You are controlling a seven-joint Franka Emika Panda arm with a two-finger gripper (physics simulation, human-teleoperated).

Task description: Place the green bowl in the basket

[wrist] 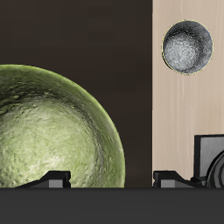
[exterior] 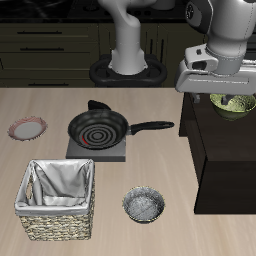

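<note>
One bowl, one plate, one pan on table. Pinkish plate (exterior: 27,128) near back edge; wicker basket (exterior: 58,201) at front edge, cloth-lined, nothing in it. Frying pan (exterior: 98,129) on hob (exterior: 97,147) mid-table; grey metal bowl (exterior: 143,204) near front edge. Green bowl (exterior: 232,105) on dark cabinet (exterior: 225,165) standing on table, directly under gripper (exterior: 232,96). Fingers (wrist: 58,178) spread, grasping nothing. Bowl likely light, rigid, glazed-slippery; pinch thin rim, one finger inside. No readable writing.

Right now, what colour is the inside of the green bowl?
Speckled yellowish-green inside the green bowl, clearest in the wrist view.
</note>
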